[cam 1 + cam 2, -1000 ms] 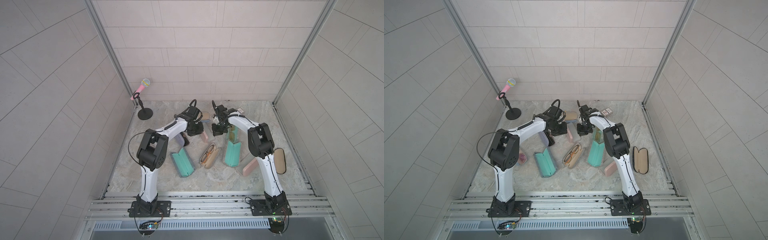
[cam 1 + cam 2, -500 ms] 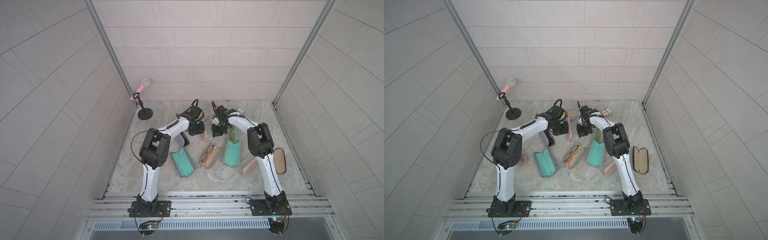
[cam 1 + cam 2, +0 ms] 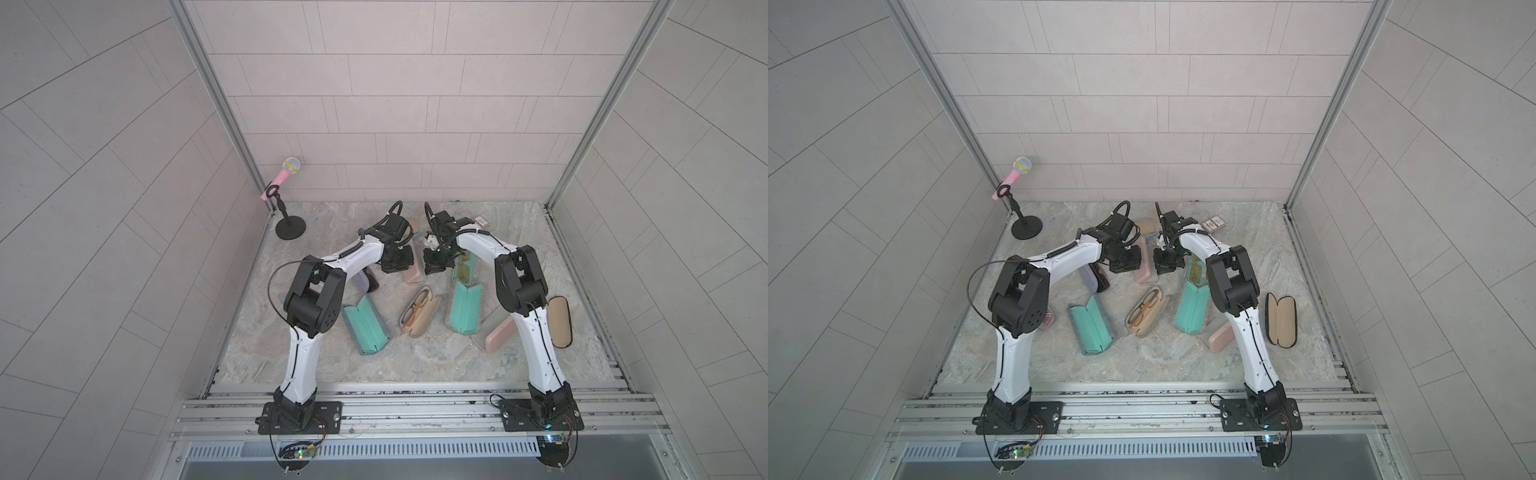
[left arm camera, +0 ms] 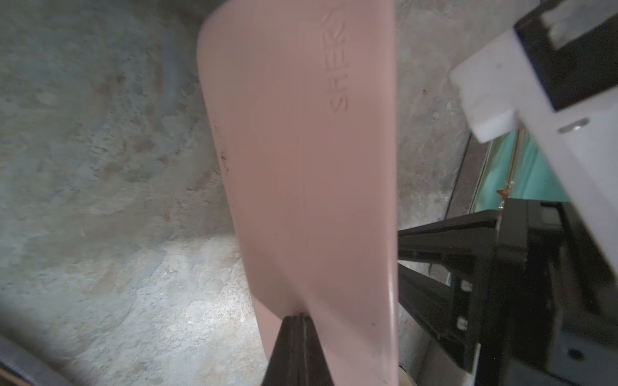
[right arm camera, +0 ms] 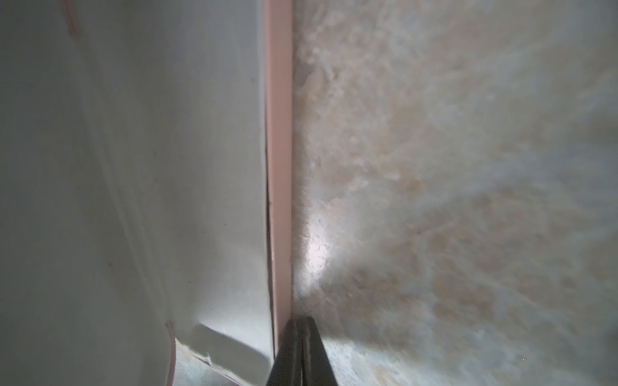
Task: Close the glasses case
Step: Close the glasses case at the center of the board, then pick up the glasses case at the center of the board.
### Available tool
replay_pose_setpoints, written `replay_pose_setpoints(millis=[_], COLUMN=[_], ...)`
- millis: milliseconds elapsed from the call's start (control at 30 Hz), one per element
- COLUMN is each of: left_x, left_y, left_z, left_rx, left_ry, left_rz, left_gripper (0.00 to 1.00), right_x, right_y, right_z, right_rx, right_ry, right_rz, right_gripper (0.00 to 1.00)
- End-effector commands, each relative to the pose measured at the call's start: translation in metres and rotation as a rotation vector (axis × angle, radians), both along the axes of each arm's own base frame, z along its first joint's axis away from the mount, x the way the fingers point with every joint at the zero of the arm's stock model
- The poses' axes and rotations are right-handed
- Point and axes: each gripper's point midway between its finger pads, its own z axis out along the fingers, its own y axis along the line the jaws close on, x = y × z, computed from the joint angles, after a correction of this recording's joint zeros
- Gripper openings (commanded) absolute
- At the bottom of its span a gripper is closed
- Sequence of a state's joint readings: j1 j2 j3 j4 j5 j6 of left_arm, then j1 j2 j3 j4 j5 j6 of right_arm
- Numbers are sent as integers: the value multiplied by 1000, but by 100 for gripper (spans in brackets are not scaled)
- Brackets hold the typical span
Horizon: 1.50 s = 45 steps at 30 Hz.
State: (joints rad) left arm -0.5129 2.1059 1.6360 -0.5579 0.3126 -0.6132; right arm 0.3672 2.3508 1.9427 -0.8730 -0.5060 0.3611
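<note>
The pink glasses case lies at the back of the table between my two grippers. My left gripper is shut, its tips pressed against the case's pink outer shell, which bears embossed lettering. My right gripper is shut too, its tips against the outside of the case's pink rim. The pale lining shows beside that rim, so the case stands partly open. Neither gripper has anything between its fingers.
Two open teal cases, a beige case with glasses, an open pink case and an open brown case lie nearer the front. A clear case sits beside the right arm. A microphone stand is at back left.
The left arm has edged a little to the right, towards the pink case. The right gripper has barely moved.
</note>
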Motion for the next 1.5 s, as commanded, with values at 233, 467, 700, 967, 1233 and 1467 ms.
replay_pose_setpoints(millis=[233,467,700,967,1233,1467], left_x=[-13,-12,-21,-64,-118,-130], left_y=[-16,-6,35,127,184,188], left_z=[-17,28,118,172,182,172], left_rx=[0,-6,5,23,91,83], left_ry=[48,-44,-220,-369,-445,-430], left_rz=[-37,-19,35,212,292,288], left_gripper=[0,0,15,59,92,96], right_x=[-11,-9,-19,-30,-21,-11], right_y=[23,3,7,49,56,46], right_z=[12,38,78,80,57,42], right_rx=[60,-37,-137,-252,-339,-366], right_ry=[-3,-91,-191,-219,-193,-178], right_rz=[43,17,70,132,33,-34], right_gripper=[11,28,68,100,100,100])
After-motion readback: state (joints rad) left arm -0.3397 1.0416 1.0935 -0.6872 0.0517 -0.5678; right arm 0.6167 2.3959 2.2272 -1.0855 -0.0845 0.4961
